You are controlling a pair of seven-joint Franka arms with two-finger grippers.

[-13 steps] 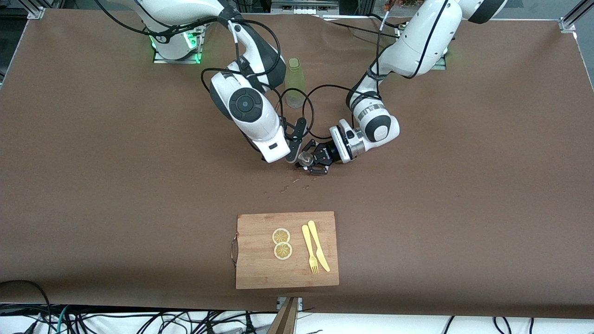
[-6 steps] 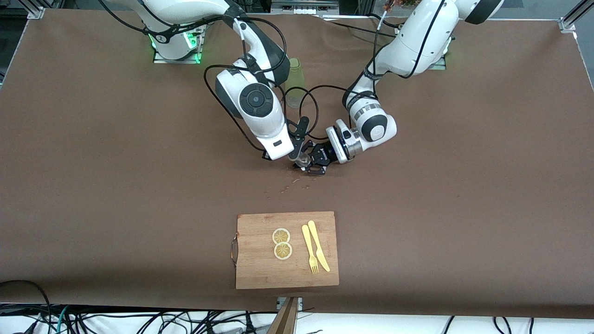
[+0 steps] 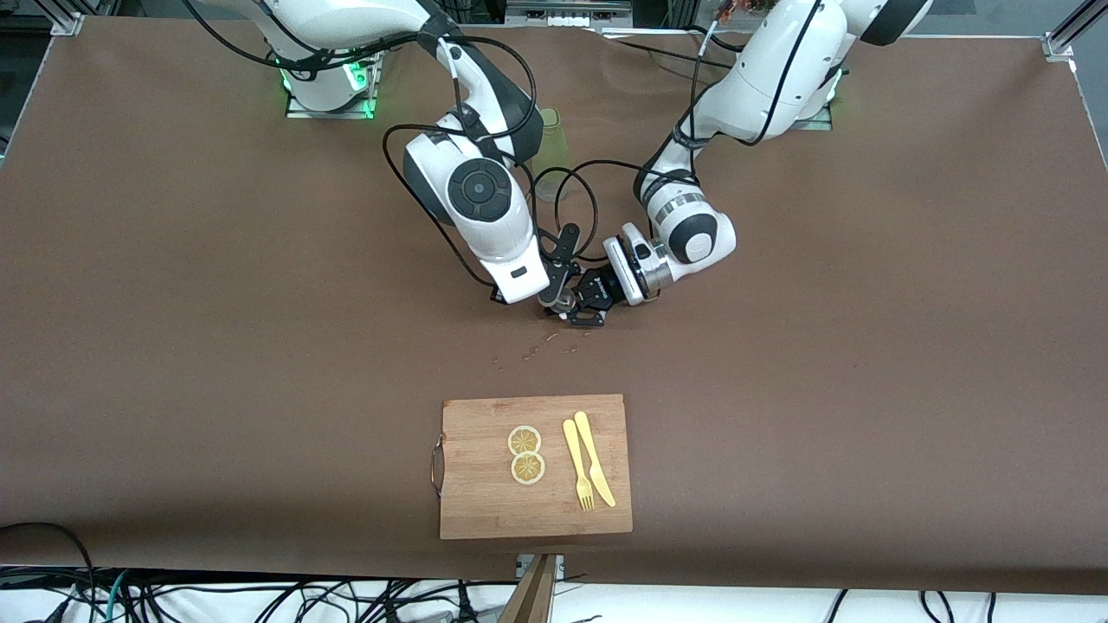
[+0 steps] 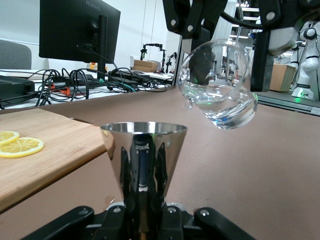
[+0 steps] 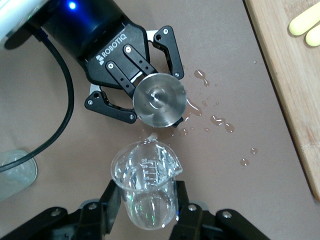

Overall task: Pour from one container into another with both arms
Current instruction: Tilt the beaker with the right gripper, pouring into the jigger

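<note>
The left gripper [image 3: 587, 305] is clamped on the waist of the jigger [image 4: 143, 152], its black linkage fingers [image 5: 116, 75] closed around the stem so the cup stands upright just above the table [image 3: 866, 346], near the middle. The jigger is polished steel, a flared cone with a mirror-bright wall and a round open mouth that shows as a silver disc [image 5: 160, 98] in the right wrist view.

The right gripper [image 3: 558, 294] holds the glass cup [image 5: 146, 184] pinched between its two fingers, tipped over with its spout toward the jigger's rim. The cup is clear, thin-walled and round-bottomed [image 4: 218, 83], printed with faint measuring marks, and a little clear liquid sits in it. Its lip hangs just beside and slightly above the jigger's mouth without touching it.

Small wet drops [image 5: 217, 120] lie on the brown matte table covering beside the jigger, on the side nearer the front camera. Nearer still lies a wooden cutting board [image 3: 485, 502] with a metal handle, carrying two lemon slices [image 3: 525, 454] and a yellow plastic fork and knife [image 3: 589, 470]. An olive-green bottle [image 3: 549, 151] stands farther from the camera, partly hidden by the right arm. Past the table's edge are a dark monitor [image 4: 77, 32] and a tangle of cables [image 4: 75, 82].
</note>
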